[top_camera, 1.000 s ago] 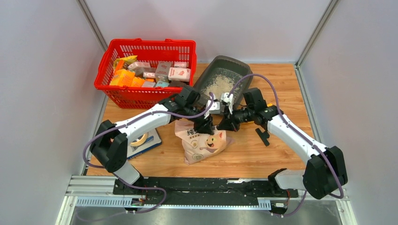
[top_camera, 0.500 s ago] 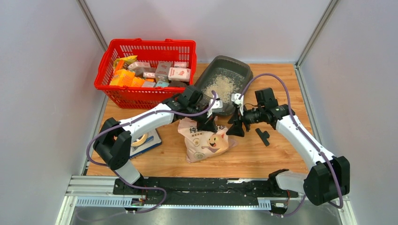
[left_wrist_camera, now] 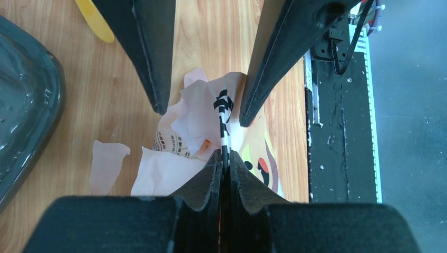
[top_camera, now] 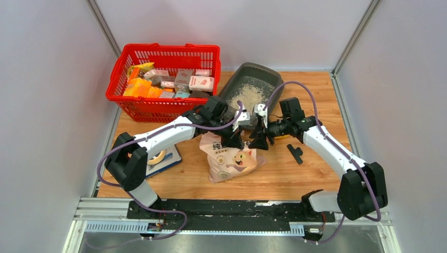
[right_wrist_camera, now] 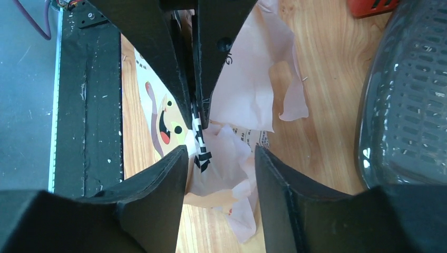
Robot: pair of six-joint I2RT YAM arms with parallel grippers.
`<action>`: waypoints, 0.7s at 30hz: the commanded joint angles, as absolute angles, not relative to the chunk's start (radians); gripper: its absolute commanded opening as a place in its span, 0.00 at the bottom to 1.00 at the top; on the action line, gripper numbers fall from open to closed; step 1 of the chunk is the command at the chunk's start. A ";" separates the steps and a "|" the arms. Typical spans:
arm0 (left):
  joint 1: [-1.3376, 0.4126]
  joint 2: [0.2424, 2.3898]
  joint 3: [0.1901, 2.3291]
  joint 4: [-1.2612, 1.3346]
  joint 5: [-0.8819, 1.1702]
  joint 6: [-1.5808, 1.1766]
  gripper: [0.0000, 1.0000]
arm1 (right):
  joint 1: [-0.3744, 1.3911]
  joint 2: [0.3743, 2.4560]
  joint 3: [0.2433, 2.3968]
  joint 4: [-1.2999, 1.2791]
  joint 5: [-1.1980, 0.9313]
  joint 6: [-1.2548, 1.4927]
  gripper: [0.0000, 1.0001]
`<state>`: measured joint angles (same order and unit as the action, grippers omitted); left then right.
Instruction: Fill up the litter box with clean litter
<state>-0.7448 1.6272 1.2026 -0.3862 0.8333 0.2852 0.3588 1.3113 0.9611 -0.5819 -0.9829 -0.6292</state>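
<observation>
Sitting at the far middle of the wooden table (top_camera: 295,176), just right of the red mesh plastic basket (top_camera: 163,49), the dark grey shallow rectangular plastic litter box (top_camera: 274,79) lies at a slant. A patch of fine pale beige litter (top_camera: 248,96) covers part of its floor.

Nearer the arms, a pink-beige printed paper bag with a cartoon cat (top_camera: 232,161) lies on the table, its torn top turned toward the litter box.

The 2 grippers meet over that torn top, almost tip to tip. The left arm runs from its base at the near left diagonally across to the middle, with its wrist bent down at the bag. The left gripper (top_camera: 234,139) is pinched tight on a thin fold of the bag's torn edge that carries a black-and-white striped strip; from its own wrist view (left_wrist_camera: 224,158) the fingers press flat against that strip.

The right arm comes in from the near right, elbow out to the side and wrist turned toward the left arm. The right gripper (top_camera: 259,139) stands spread, and from its wrist view (right_wrist_camera: 221,158) crumpled bag paper lies below the gap between its 2 fingers, gripped by neither.

A yellow plastic scoop (left_wrist_camera: 95,21) lies on the wood beside the litter box.
</observation>
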 commanded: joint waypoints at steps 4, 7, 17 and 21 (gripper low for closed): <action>-0.747 1.597 1.216 -0.377 0.882 0.259 0.14 | 0.383 1.322 0.934 -0.495 -1.014 -0.586 0.42; -0.747 1.601 1.216 -0.376 0.884 0.259 0.11 | 0.385 1.321 0.930 -0.522 -1.012 -0.615 0.08; -0.747 1.594 1.215 -0.362 0.854 0.245 0.01 | 0.192 1.210 1.067 -0.863 -0.855 -0.707 0.57; -0.747 1.598 1.219 -0.354 0.851 0.232 0.00 | -0.027 1.215 1.074 -1.044 -0.740 -0.785 0.56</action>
<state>-0.7448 1.6272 1.2026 -0.3843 0.8268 0.2607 0.1383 1.2385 1.0344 -0.8158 -0.8783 -0.6960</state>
